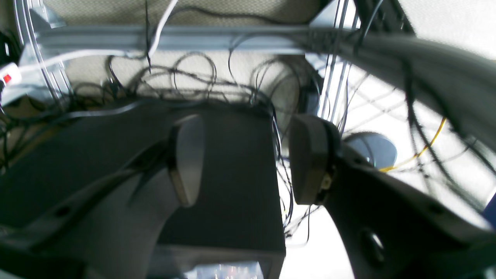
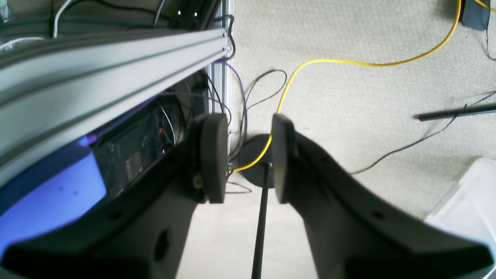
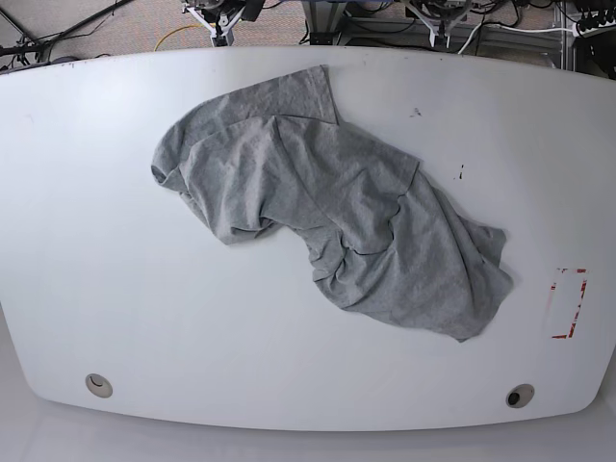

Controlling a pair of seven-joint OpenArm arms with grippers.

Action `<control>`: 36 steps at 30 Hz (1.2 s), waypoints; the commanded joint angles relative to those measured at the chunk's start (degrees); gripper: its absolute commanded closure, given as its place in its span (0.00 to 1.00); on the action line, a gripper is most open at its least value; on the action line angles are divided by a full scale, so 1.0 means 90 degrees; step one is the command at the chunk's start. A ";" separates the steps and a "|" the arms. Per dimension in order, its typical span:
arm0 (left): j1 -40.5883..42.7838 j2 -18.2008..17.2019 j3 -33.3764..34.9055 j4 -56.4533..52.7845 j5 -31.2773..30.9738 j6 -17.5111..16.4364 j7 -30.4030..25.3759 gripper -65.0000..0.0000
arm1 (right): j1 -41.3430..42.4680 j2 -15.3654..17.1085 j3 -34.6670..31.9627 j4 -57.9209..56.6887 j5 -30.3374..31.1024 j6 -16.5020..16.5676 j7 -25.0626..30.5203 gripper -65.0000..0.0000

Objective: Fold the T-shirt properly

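The white counter [image 3: 77, 241] carries the grey T-shirt [image 3: 327, 212], crumpled and spread slantwise across its middle, unfolded. My left jaws [image 1: 246, 159] stand wide apart, holding nothing, over a cable tangle. My right jaws [image 2: 248, 157] gape narrower, empty, above carpet and a yellow cable [image 2: 348, 62].

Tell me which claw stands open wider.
The left claw: its pads stand clearly farther apart than the right claw's. Both are empty.

crumpled t-shirt [image 3: 327, 221] mid-table [image 3: 115, 289], bare margins all round
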 commanded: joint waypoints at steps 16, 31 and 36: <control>0.2203 -0.0219 -0.0012 0.2401 -0.0013 0.0004 -0.1160 0.51 | -0.2233 -0.0478 0.0013 0.3113 0.0024 0.0097 0.0113 0.72; 0.4557 -0.1118 -0.0129 0.5703 -0.0022 0.0013 -0.1180 0.51 | -0.4870 -0.0468 -0.0358 0.6727 0.2125 0.0380 -0.0356 0.72; 0.5290 -0.1157 -0.0755 0.6651 -0.0022 0.0013 -0.1189 0.51 | -0.5750 -0.0468 -0.0358 0.7753 0.2779 0.0380 -0.0356 0.72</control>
